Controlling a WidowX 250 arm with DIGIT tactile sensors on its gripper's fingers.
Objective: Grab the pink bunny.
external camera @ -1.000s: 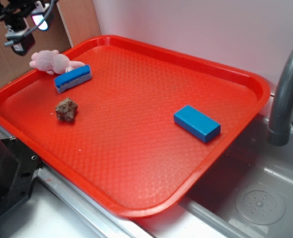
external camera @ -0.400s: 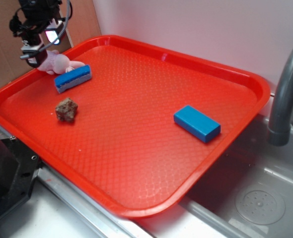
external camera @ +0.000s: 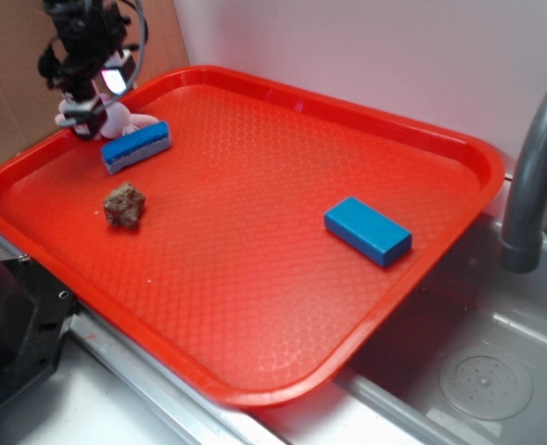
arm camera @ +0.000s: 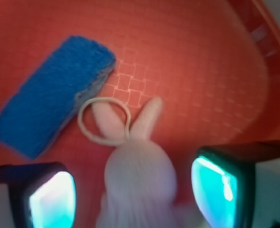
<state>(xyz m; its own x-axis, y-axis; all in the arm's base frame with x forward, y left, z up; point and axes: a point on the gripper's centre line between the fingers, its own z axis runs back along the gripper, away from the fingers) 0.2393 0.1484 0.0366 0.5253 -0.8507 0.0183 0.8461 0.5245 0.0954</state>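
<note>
At tray's far left corner, gripper [external camera: 88,116] sits over the pink bunny [arm camera: 139,183], jaws spread apart, one finger [arm camera: 50,197] each side of its body, not clamped. Bunny lies on red tray [external camera: 255,241], ears toward a blue block [arm camera: 50,97]; a pale loop [arm camera: 103,119] rings one ear. Brown chunk [external camera: 124,204] nearby.

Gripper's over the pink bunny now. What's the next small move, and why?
Probably lower a little while moving on toward the bunny's ears, then close. In the wrist view the open gripper has the pink bunny centred between its fingers, and the blue block lies clear ahead. Height above the red tray is unclear.
</note>
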